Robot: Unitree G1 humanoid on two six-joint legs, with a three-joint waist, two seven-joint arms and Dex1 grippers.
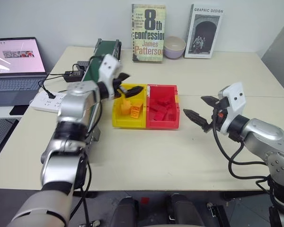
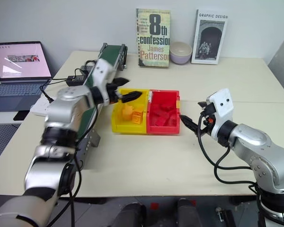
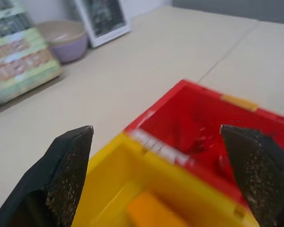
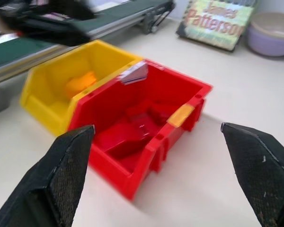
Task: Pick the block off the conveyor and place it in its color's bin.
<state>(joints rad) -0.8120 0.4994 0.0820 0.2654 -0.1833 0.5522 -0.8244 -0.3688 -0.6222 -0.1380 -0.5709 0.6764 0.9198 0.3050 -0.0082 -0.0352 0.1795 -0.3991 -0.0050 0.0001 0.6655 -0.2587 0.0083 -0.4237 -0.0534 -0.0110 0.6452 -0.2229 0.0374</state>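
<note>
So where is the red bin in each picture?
Left eye view: red bin in the middle, joined to the yellow bin on its left.
Right eye view: red bin in the middle, again right of the yellow one.
Left wrist view: red bin beyond the yellow bin.
Right wrist view: red bin centre, close up.
Shared landmark: the yellow bin.

You have a bright red bin [image 1: 164, 112] holding red blocks [image 1: 161, 109], joined to a yellow bin [image 1: 128, 113] holding orange-yellow blocks [image 1: 132, 108]; the conveyor [image 1: 103, 53] shows a dark green belt between silver rails; the tabletop [image 1: 180, 156] is pale beige. Both tools, left tool [image 1: 124, 89] and right tool [image 1: 199, 109], have black fingers on silver arms with white housings; the bowl [image 1: 174, 47] is lavender with a cream inside.
</note>
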